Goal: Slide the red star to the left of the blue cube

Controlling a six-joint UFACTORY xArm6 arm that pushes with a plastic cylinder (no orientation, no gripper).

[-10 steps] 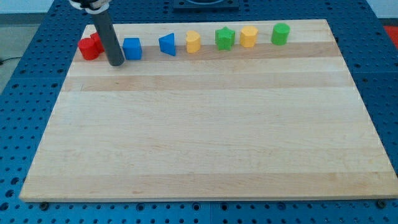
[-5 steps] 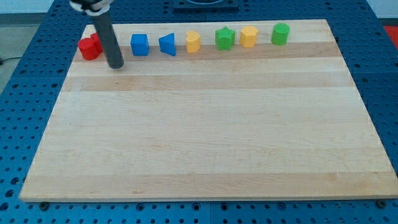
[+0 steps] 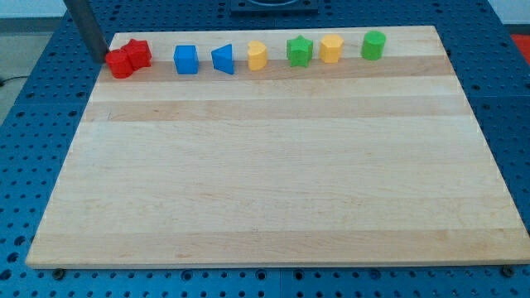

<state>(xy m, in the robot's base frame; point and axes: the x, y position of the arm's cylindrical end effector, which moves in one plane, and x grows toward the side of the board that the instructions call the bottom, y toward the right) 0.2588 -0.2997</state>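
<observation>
Pale matt wood board; blocks look like smooth plastic.

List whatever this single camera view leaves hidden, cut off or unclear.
- Dark rod: cut off by the view's top; my tip sits beside the red blocks' left.
- Rounded red block: overlaps the red star; contact unclear.
- Blue cube: far faces hidden.
</observation>
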